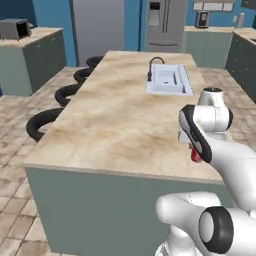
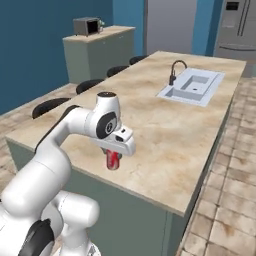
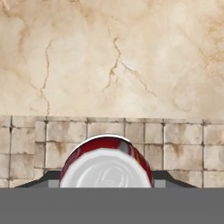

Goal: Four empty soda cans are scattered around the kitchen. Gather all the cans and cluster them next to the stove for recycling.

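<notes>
1. Nearest the hand camera sits a red soda can (image 3: 106, 164), its silvery top facing the lens, framed low in the view between two dark fingertips (image 3: 41, 180).
2. Gripper (image 2: 114, 159) state: closed onto the soda can, one finger on each side of it, at a narrow spread matching the can's width.
3. Arm pose: from the base, the white arm rises, bends at a dark-jointed elbow, and turns its wrist downward so that the hand points straight down at the island counter (image 2: 170, 135).
4. In the right base view the can hangs upright under the hand, at the near edge of the beige marble top. Whether its base touches the surface cannot be told.
5. In the left base view only a red sliver of the can (image 1: 196, 155) shows past the forearm, near the counter's right front corner.
6. A sink (image 1: 169, 80) with a dark faucet (image 1: 152, 66) is set farther along the same counter, well apart from the can.
7. Four dark stools (image 1: 42, 122) line the island's left side.
</notes>
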Available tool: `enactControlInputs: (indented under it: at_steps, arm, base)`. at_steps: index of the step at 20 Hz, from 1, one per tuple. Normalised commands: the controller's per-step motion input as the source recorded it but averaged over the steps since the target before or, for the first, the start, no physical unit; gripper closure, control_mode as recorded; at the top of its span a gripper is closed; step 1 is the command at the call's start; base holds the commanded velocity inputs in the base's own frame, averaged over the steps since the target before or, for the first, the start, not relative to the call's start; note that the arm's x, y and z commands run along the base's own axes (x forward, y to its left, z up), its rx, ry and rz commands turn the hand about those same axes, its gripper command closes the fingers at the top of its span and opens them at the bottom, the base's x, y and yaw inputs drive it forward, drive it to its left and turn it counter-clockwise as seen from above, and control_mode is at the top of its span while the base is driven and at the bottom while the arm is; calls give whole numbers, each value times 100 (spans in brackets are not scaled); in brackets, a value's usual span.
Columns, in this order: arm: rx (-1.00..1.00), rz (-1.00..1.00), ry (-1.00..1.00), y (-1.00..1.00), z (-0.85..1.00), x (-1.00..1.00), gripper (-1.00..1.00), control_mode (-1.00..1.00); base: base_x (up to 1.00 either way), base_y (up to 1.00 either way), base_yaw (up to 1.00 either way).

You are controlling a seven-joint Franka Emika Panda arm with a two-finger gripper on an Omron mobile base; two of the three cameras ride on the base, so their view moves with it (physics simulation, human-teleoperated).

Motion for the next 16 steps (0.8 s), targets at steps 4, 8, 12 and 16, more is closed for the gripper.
enactControlInputs:
  at_steps: [4, 8, 12, 16]
  arm:
    - [0, 0, 0, 0, 0, 0, 100, 100]
    - [0, 0, 0, 0, 0, 0, 100, 100]
    - [0, 0, 0, 0, 0, 0, 100, 100]
    - [0, 0, 0, 0, 0, 0, 100, 100]
  base:
    - [-5, -46, -39]
    - [0, -57, -29]
    - [0, -58, -23]
    - [1, -59, -15]
